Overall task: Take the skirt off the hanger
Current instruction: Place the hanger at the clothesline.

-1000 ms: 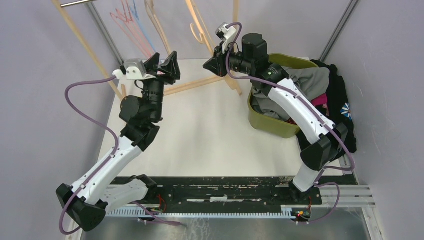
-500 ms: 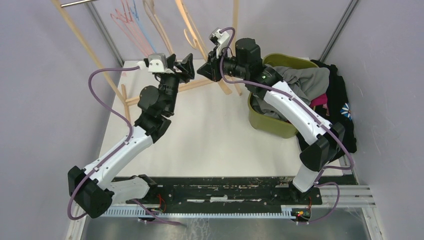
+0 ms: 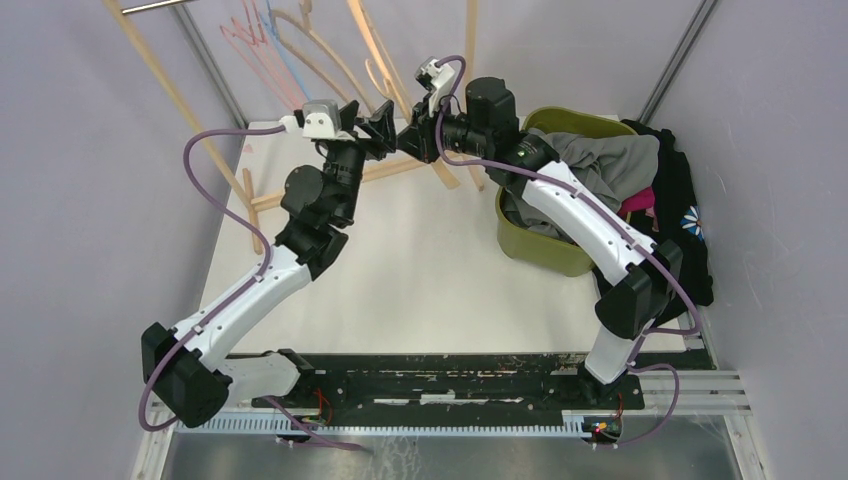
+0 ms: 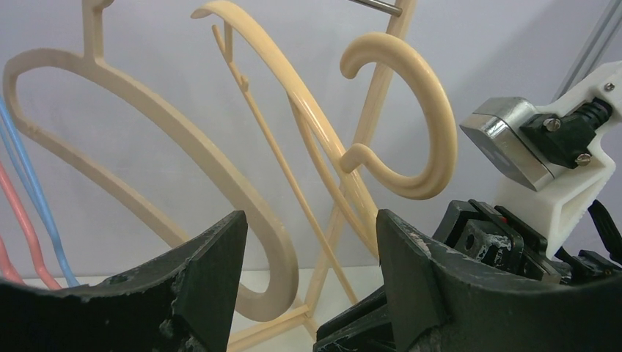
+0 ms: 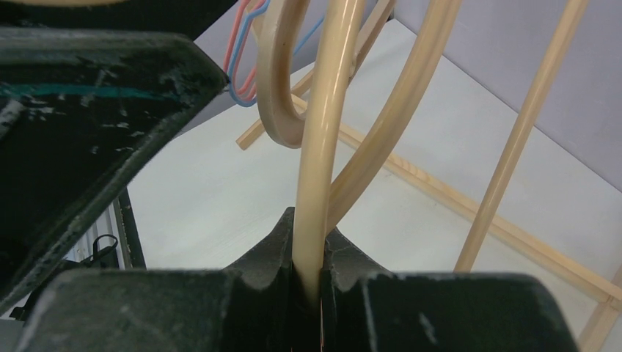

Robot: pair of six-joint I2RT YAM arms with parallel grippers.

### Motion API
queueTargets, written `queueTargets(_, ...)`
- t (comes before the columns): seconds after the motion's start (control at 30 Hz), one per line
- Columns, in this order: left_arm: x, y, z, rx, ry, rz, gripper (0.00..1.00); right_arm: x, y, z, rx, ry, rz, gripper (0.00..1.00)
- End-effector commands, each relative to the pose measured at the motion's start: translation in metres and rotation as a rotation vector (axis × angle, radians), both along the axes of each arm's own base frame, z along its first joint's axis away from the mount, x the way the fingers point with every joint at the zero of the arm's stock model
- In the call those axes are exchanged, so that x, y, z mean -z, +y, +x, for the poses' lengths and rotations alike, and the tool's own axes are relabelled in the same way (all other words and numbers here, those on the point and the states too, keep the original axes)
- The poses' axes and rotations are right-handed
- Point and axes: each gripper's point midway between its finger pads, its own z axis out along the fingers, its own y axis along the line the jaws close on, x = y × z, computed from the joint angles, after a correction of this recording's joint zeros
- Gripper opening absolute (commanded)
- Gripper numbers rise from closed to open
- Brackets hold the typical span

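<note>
at the far left corner of the table (image 3: 420, 280) stands a wooden rack (image 3: 170, 85) with thin pink and blue hangers (image 3: 262, 45) on it; just right of them the left gripper (image 4: 309, 235) is raised with its jaws spread apart, holding nothing, a cream hanger (image 5: 326, 110) showing between its fingers; the right gripper (image 5: 308, 246), close beside the left one, is clenched on that hanger's rod; at the right edge sits a green basket (image 3: 540, 258) piled with grey cloth (image 3: 610, 160), a black flowered garment (image 3: 690, 215) draped beside it; which of these is the skirt i cannot tell
</note>
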Motion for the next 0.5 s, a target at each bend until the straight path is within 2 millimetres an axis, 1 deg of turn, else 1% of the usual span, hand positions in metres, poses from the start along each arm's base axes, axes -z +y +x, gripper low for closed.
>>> queueTargets(0.0,-0.03,-0.003,-0.006,0.03,-0.074,-0.067,0.72,-0.035,0.007,-0.005,-0.03,-0.082,0.077,0.01)
queueTargets(0.27,-0.033,-0.013,-0.003,0.054,-0.076,-0.072,0.72,-0.034,0.016,-0.02,-0.065,-0.081,0.069,0.01)
queueTargets(0.47,-0.036,-0.019,0.002,0.056,-0.083,-0.056,0.72,-0.028,0.023,-0.036,-0.096,-0.082,0.048,0.01)
